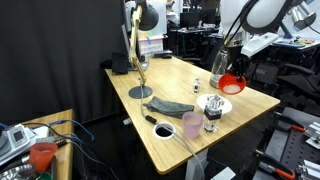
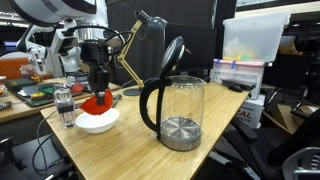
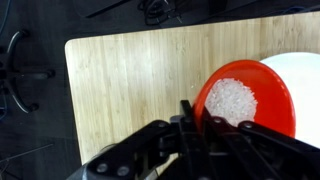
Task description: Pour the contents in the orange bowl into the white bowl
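The orange bowl (image 3: pixel 245 97) holds white granules and is gripped by its rim in my gripper (image 3: pixel 195 118), which is shut on it. In both exterior views the orange bowl (image 1: pixel 233 83) (image 2: pixel 97 101) is held tilted just above the white bowl (image 1: pixel 218 104) (image 2: pixel 97 122). In the wrist view the white bowl (image 3: pixel 303 75) shows at the right edge, partly under the orange bowl. The inside of the white bowl is mostly hidden.
A clear glass (image 1: pixel 211 121) and a translucent pink cup (image 1: pixel 192 125) stand near the table's front edge. A desk lamp (image 1: pixel 137 60), a dark cloth (image 1: pixel 172 107) and a glass kettle (image 2: pixel 178 110) are on the wooden table (image 3: pixel 130 80).
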Robot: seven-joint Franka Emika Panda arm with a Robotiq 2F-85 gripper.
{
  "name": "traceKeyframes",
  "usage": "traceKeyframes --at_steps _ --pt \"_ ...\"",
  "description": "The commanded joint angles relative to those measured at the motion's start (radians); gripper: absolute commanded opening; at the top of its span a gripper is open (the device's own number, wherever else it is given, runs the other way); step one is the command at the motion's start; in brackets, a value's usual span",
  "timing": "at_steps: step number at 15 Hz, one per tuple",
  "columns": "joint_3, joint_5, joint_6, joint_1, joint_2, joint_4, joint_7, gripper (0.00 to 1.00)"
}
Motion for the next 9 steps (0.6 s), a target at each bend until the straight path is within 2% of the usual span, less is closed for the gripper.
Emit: traceKeyframes --at_steps 1,5,9 --pt "0.024 -0.08 -0.049 0.016 0.047 0.055 0.104 0.02" --pt "0.041 -0.195 -0.07 0.062 0.097 0.078 0.241 0.02" --pt "0.041 -0.403 -0.107 0.113 0.14 0.111 0.454 0.02"
